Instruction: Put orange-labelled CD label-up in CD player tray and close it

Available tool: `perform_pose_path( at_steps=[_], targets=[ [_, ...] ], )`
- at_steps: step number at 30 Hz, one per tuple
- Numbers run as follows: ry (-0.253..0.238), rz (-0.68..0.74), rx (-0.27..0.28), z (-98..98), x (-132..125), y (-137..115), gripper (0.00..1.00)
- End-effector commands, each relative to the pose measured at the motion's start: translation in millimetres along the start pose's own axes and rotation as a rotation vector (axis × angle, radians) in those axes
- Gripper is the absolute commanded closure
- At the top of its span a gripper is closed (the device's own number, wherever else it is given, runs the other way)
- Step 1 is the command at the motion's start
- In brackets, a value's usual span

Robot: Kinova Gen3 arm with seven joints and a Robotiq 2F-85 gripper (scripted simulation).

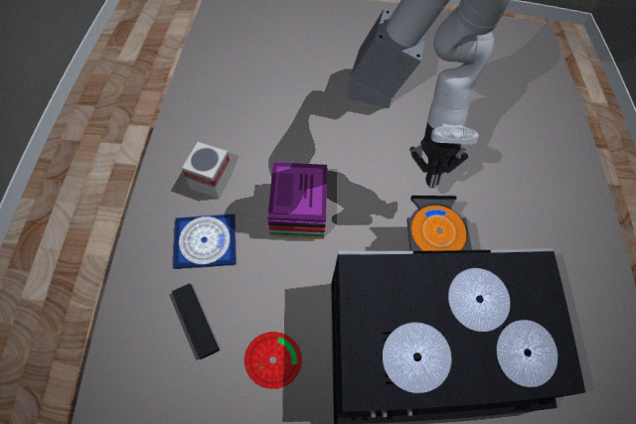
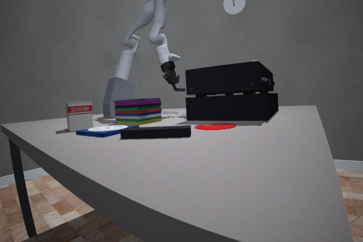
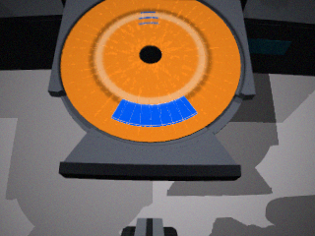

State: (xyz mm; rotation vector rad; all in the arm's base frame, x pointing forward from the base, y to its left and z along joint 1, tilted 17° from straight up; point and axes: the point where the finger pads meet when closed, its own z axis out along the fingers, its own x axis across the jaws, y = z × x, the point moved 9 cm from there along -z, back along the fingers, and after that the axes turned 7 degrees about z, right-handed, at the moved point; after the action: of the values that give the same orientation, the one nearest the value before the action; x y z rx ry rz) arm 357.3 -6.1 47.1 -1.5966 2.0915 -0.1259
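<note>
The orange-labelled CD (image 1: 451,230) (image 3: 133,74) lies label-up and looks flat in the round recess of the tray (image 1: 433,200) (image 3: 148,170). The tray sticks out of the front of the black CD player (image 1: 359,306) (image 2: 226,79); its dark front lip faces the arm. My gripper (image 1: 432,184) (image 2: 175,89) (image 3: 149,227) is shut and empty. Its fingertips are just outside the tray's front lip, about midway along its width. In the wrist view a gap shows between the fingertips and the lip. The far part of the CD is cut off in the wrist view.
The player rests on another black box (image 2: 228,107). Several silver discs (image 1: 416,375) lie on top of it. A stack of cases (image 1: 297,194) (image 2: 137,101), a sugar box (image 1: 205,178), a white disc (image 1: 190,239) on a blue case, a black bar (image 1: 195,322) and a red disc (image 1: 261,372) are on the table.
</note>
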Motion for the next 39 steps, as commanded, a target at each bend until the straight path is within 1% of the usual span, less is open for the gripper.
perform_pose_path(
  at_steps=[1, 19, 30, 32, 39],
  targets=[
    [0.0, 0.0, 0.001, -0.3, 0.0, -0.4, 0.9],
    [0.0, 0.0, 0.001, 2.7, -1.0, -8.6, 0.9],
    [0.0, 0.0, 0.001, 10.6, -3.6, -30.0, 0.9],
    [0.0, 0.0, 0.001, 10.6, -3.6, -30.0, 0.9],
    [0.0, 0.0, 0.001, 18.1, -6.2, -50.6, 0.9]
  ],
)
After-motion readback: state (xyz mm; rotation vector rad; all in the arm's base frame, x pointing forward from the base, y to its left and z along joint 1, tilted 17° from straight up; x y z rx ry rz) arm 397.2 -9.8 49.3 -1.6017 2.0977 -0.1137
